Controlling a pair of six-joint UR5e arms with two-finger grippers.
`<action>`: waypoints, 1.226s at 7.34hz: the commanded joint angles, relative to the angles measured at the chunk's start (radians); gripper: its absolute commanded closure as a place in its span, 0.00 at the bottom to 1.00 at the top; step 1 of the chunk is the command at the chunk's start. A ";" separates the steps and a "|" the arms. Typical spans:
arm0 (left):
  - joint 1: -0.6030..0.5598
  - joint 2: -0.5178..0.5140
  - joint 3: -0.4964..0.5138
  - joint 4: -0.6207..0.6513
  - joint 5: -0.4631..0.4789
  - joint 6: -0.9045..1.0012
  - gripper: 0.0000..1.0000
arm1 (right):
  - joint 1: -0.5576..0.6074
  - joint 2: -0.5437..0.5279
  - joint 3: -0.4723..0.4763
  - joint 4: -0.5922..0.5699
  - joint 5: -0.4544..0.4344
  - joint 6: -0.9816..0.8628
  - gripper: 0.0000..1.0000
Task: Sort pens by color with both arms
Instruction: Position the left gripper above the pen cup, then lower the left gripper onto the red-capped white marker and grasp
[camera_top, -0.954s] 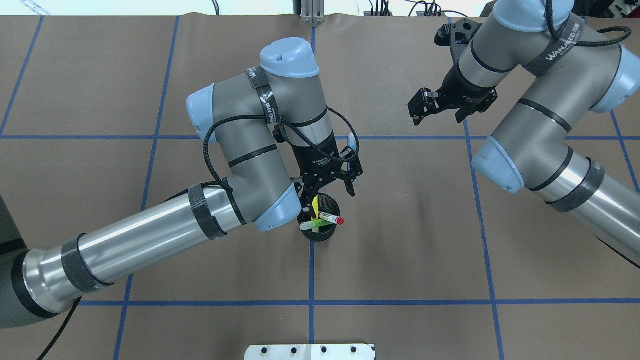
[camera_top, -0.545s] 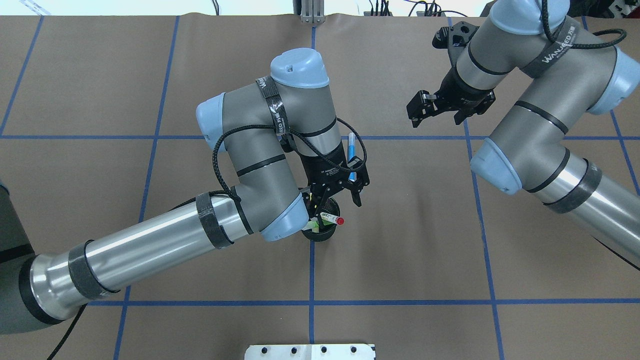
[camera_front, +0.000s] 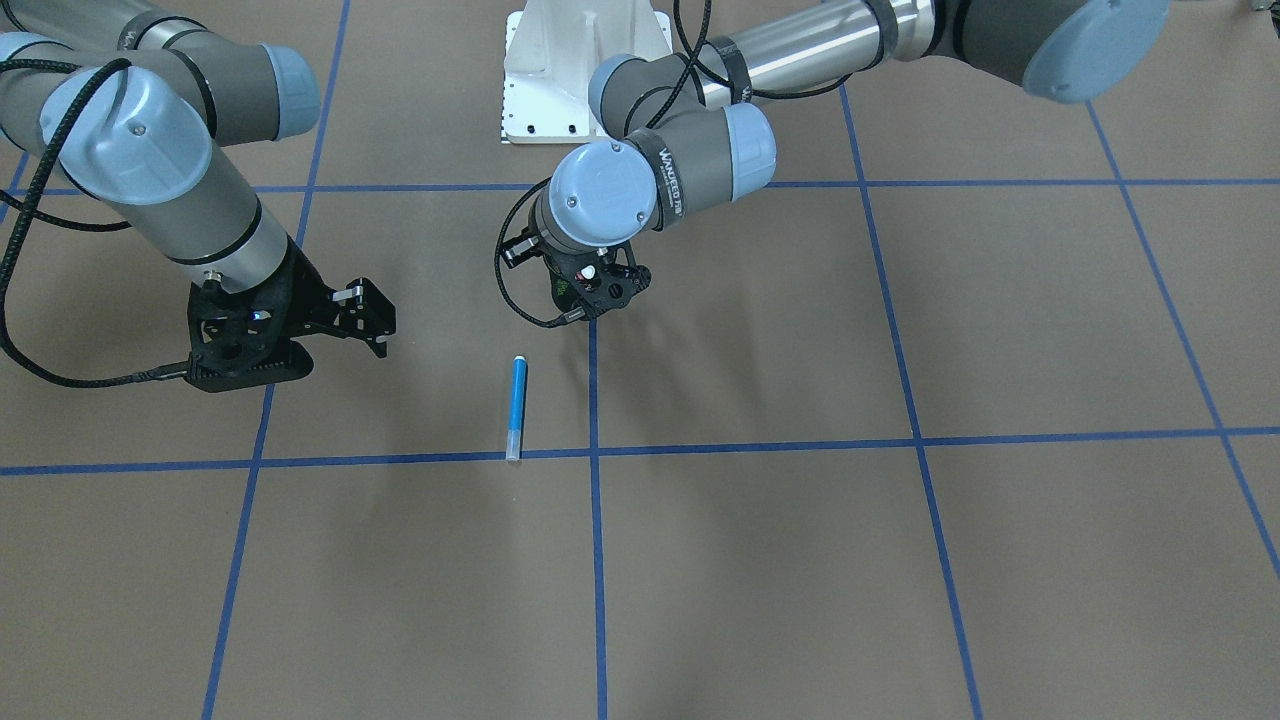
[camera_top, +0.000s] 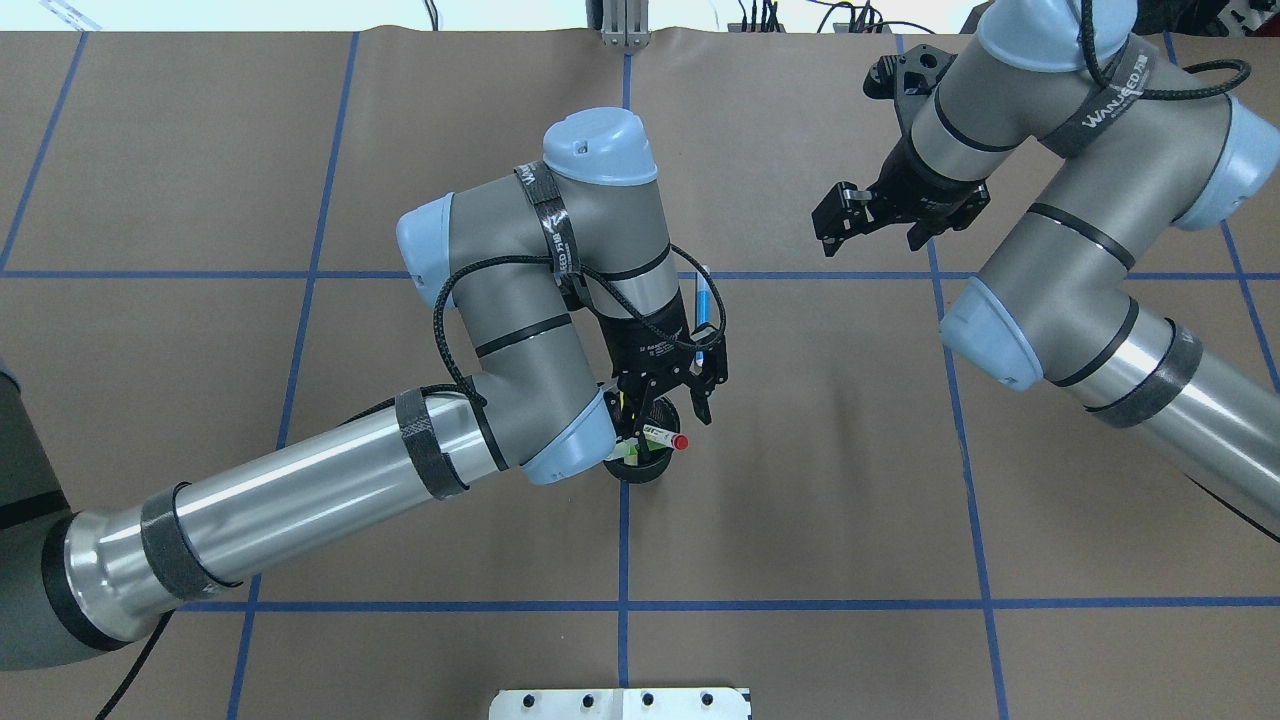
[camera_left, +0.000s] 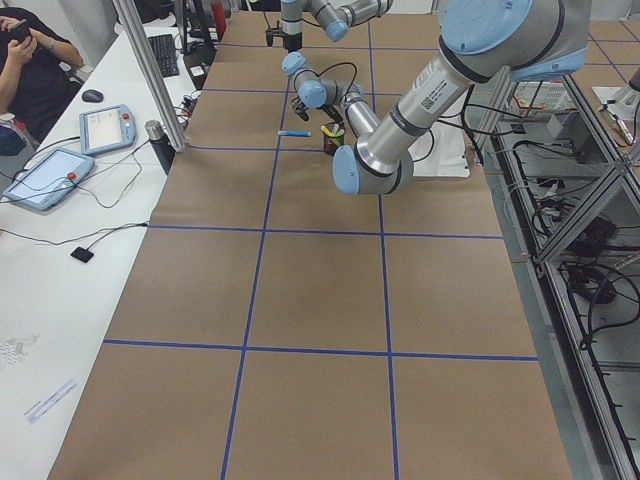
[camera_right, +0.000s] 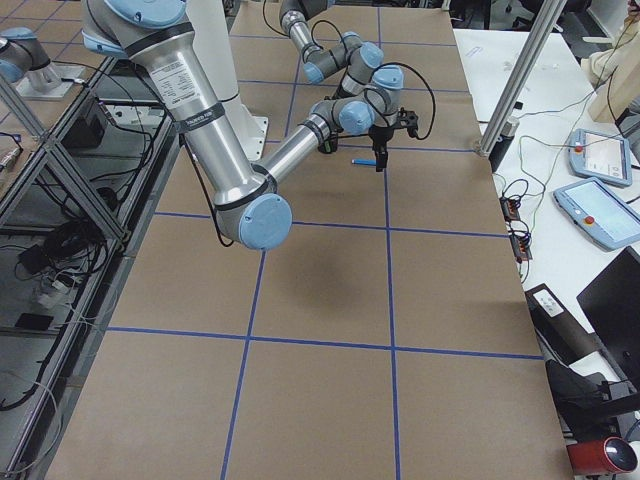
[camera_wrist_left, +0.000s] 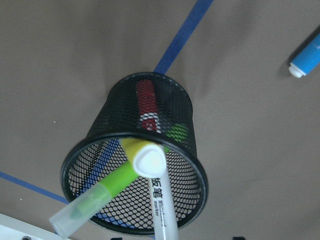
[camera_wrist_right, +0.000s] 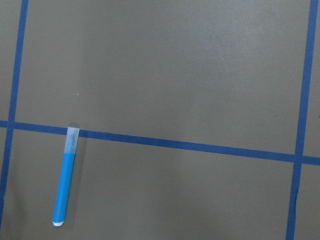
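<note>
- Where the front-facing camera looks down, we see a table (camera_front: 800, 560) under brown paper, squared off by blue tape lines (camera_front: 760, 447), with the white pedestal base (camera_front: 560, 80) at the top edge; the blue pen (camera_front: 517, 408) lies flat between the arms, its clear cap touching a tape line
- Overhead, we find the left gripper (camera_top: 665, 405) spread wide just above the black mesh cup (camera_top: 645, 468); the red-capped white pen (camera_top: 662, 436) leans out over the rim; the right gripper (camera_top: 868, 228) hangs well apart, likewise spread and empty
- From the left end, we notice a person (camera_left: 35, 70) at a white side bench (camera_left: 60, 250) beside the table
- From the right end, the blue pen is a small streak by the far arm
- Through the left wrist, we look into the cup: the lime green pen (camera_wrist_left: 110, 189), clear-capped, crosses the white one, with a yellow pen (camera_wrist_left: 126, 145) in front
- Through the right wrist, we see the blue pen on the paper, cap on the tape
</note>
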 joint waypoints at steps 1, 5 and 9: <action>0.001 0.000 0.003 -0.001 -0.001 -0.004 0.31 | 0.000 0.001 0.001 0.001 0.001 0.001 0.01; 0.001 -0.004 -0.005 -0.001 -0.011 -0.008 0.33 | 0.000 0.000 0.000 0.001 0.001 0.001 0.01; 0.001 0.003 -0.008 0.002 -0.012 -0.008 0.46 | -0.002 -0.002 -0.002 0.001 -0.001 0.001 0.01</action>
